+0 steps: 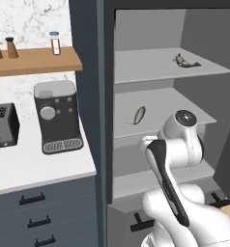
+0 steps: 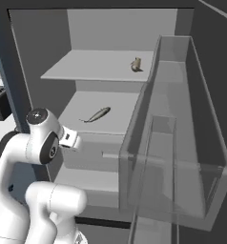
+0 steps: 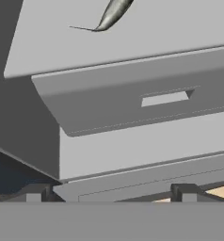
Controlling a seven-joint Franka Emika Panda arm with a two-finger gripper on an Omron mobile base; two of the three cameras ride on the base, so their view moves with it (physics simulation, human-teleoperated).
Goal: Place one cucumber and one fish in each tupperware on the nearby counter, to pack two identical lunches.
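Nearest the cameras stands the white arm (image 1: pixel 177 193), folded up in front of an open grey fridge, its hand turned toward the shelves. In the hand view the gripper (image 3: pixel 111 192) shows two dark fingertips (image 3: pixel 36 192) set well apart at the bottom edge, so the claw is released and holds nothing. To the left of the fridge runs the white counter (image 1: pixel 25 169) over blue-grey drawers with black handles (image 1: pixel 32 198). On it stand a dark toaster (image 1: pixel 2 125) at the far left and a grey coffee machine (image 1: pixel 57 117) to its right, both against a marbled wall. Above them a wooden shelf (image 1: pixel 37 61) bears two brown shakers (image 1: pixel 3 48) and a small white bottle (image 1: pixel 55 43). Inside the fridge, the middle shelf (image 2: pixel 110 119) carries one slender silver-grey fish (image 2: pixel 97 115), lying flat near the shelf's front edge with its thin tail pointing left in the right base view; in the hand view the same fish sits at the top, just beyond the shelf lip. The upper shelf (image 2: pixel 96 64) holds a second fish (image 2: pixel 136 64), farther back and toward the right. Below the middle shelf is a closed grey drawer (image 3: pixel 132 99) with a slot handle. On the right, the open fridge door shows a clear door bin (image 2: pixel 177 143); I cannot tell anything inside it.
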